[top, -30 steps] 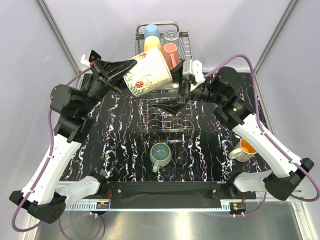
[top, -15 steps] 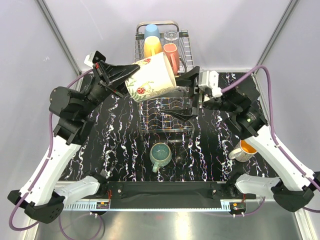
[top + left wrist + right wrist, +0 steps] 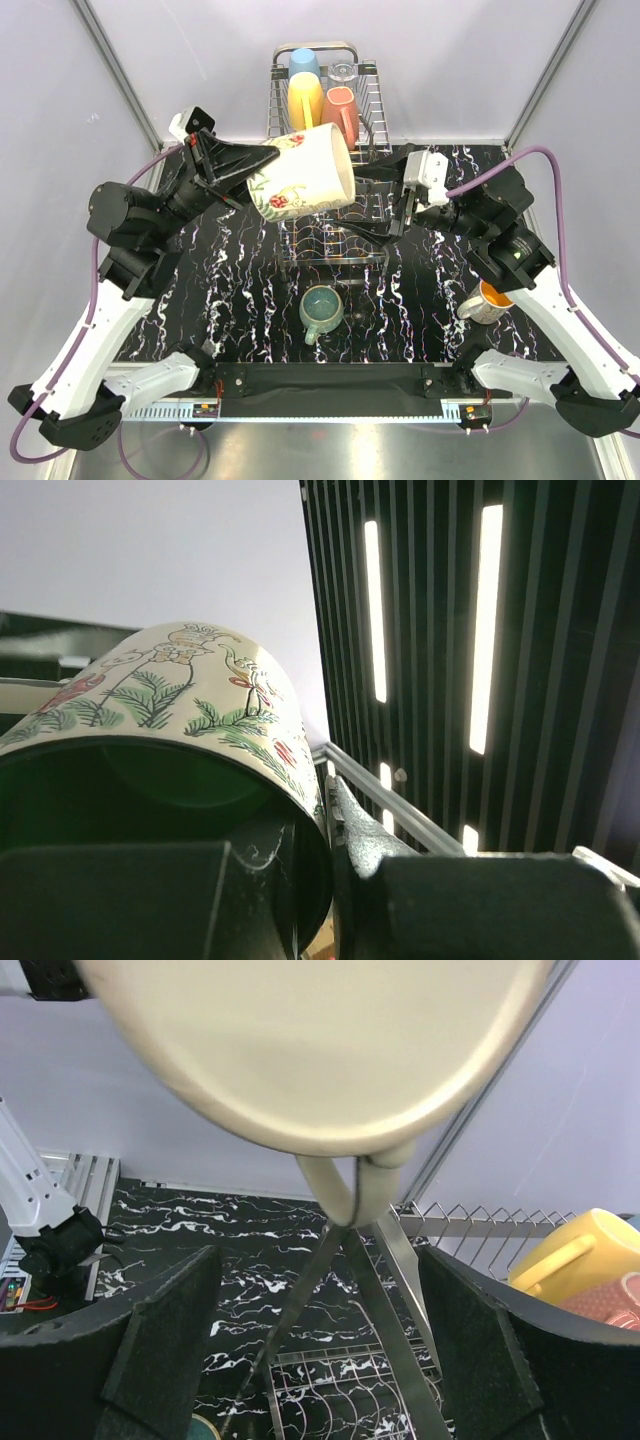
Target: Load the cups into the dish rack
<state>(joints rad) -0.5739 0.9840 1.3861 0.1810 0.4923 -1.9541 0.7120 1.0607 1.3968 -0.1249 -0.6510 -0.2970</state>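
My left gripper (image 3: 264, 160) is shut on the rim of a cream cup (image 3: 302, 182) with a floral print and green inside, holding it on its side in the air over the dish rack (image 3: 370, 100). In the left wrist view the cup (image 3: 160, 705) has its wall pinched between my fingers (image 3: 372, 852). My right gripper (image 3: 372, 200) stands open just right of the cup and holds nothing. From the right wrist the cup's base (image 3: 310, 1040) and handle (image 3: 345, 1188) hang above the open gripper (image 3: 320, 1360). In the rack's upper basket stand a light blue cup (image 3: 303, 62), a clear glass (image 3: 343, 72), a yellow cup (image 3: 306, 98) and a salmon-pink cup (image 3: 341, 108).
A teal mug (image 3: 321, 307) sits on the black marbled table (image 3: 230, 280) in front of the rack. A cream mug with an orange inside (image 3: 487, 300) stands at the right, under my right forearm. The rack's lower plate tier (image 3: 330, 242) lies below the held cup.
The left arm has carried the cream cup a little nearer and lower in the top view. The right gripper has drawn back to the right, away from the cup.
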